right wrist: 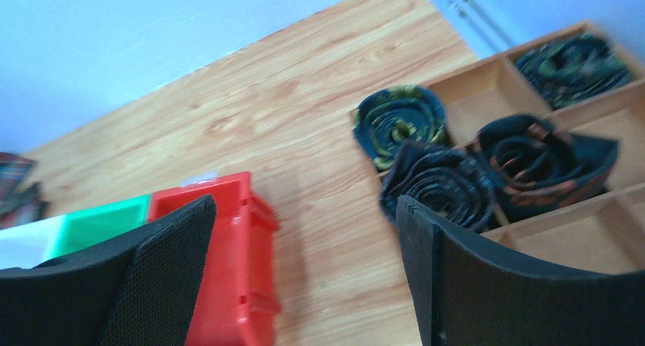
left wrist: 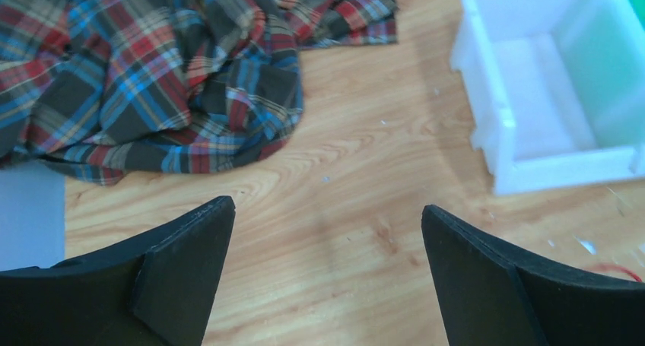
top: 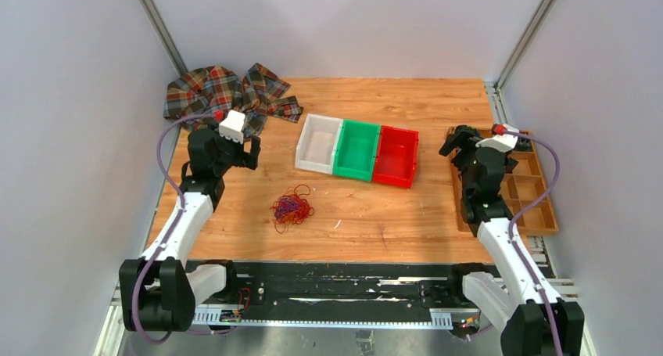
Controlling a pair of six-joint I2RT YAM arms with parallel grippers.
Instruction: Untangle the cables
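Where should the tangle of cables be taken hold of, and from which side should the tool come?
Likely the loose loop sticking out at the far edge of the cable tangle, coming straight down from above. The tangle lies flat on the table with a dense middle; only stray loops offer single strands. The open left tool is nearer.

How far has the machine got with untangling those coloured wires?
Nothing looks done yet: the thin red, orange and purple cables lie in one tangled clump on the wooden table. Nothing is in hand either: the left gripper and right gripper are open, empty and away from it. All the separating is left.
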